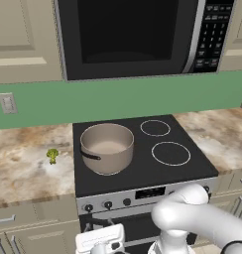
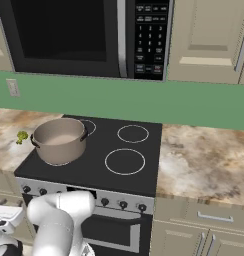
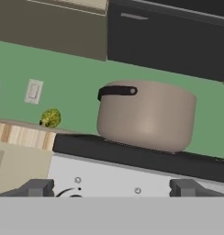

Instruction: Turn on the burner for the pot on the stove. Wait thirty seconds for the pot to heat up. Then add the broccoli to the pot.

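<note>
The beige pot with dark loop handles stands on the front left ring of the black glass-top stove. In the hand view the pot rises just behind the stove's silver front panel. The small green broccoli lies on the counter left of the stove, also seen as broccoli and broccoli. My gripper is open and holds nothing. It hangs low in front of the panel, below the left black knobs. Its white hand faces the stove.
A black microwave with a keypad hangs above the stove. Marble counters flank the stove on both sides, with a wall outlet on the green backsplash. Two further ring marks lie on the stove's right half.
</note>
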### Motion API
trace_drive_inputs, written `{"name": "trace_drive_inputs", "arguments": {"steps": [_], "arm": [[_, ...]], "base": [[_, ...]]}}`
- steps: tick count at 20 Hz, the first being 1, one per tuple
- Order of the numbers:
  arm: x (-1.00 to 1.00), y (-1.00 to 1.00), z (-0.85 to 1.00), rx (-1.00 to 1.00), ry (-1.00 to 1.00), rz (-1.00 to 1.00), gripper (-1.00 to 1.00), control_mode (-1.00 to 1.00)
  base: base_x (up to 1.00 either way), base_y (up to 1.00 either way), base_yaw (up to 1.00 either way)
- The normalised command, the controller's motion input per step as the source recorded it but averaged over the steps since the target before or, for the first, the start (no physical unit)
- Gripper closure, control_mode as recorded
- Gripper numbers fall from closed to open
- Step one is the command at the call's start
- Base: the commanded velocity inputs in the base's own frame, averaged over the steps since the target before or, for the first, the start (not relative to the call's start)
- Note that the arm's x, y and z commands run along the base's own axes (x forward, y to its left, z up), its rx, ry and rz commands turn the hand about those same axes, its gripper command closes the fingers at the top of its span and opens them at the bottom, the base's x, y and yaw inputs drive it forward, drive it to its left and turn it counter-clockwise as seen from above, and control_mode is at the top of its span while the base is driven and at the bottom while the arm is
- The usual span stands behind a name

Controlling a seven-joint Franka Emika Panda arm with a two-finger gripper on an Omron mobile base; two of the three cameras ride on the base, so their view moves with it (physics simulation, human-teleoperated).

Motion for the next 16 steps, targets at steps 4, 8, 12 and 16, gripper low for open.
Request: {"name": "trace_drive_inputs", "arguments": {"steps": [4,8,12,16], "arm": [[0.19,0.00,-0.29,0.00,0.08,0.02,-1.00,-1.00],[0.27,0.00,-0.20,0.00,0.03,0.05,-1.00,-1.00],[0.26,0.00,-0.33,0.08,-0.02,0.12,-1.00,-1.00],[0.30,0.00,-0.35,0.18,-0.06,0.21,-1.00,-1.00]], "base": [[0.00,0.00,0.00],[0.00,0.00,0.00],[0.00,0.00,0.00],[0.00,0.00,0.00]]}}
